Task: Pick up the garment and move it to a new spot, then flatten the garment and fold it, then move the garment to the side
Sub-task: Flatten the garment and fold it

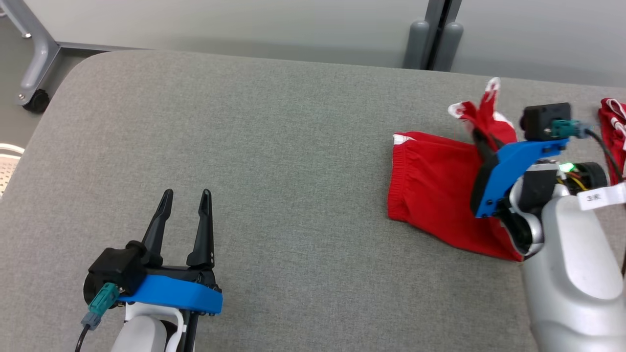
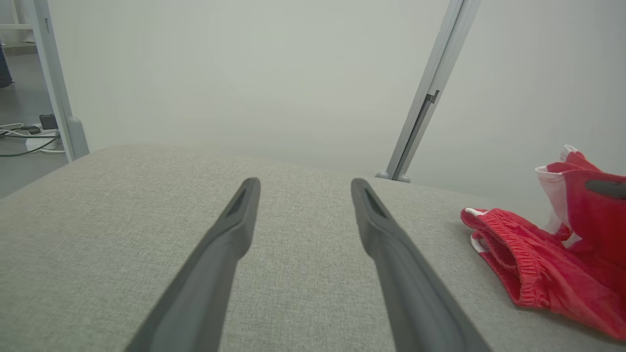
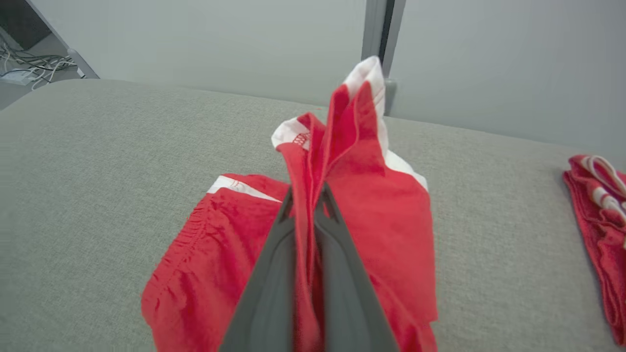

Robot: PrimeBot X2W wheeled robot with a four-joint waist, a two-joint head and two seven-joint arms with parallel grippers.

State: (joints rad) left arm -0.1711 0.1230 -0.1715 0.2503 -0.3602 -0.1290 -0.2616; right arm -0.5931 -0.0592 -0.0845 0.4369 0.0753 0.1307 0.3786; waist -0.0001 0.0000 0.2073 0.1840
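The garment is a red cloth with white ends and a gathered edge, lying crumpled at the right of the grey padded table. My right gripper is shut on a raised fold of it, and a red and white peak stands up past the fingertips. The right wrist view shows the fold of the garment pinched between the two fingers of the right gripper. At the lower left my left gripper stands open over bare table, far from the garment, with nothing between the fingers of the left gripper.
A second red cloth with white stripes lies at the table's far right edge, also seen as a red striped cloth from the right wrist. A grey post stands behind the table's back edge. A wheeled frame leg stands off the back left corner.
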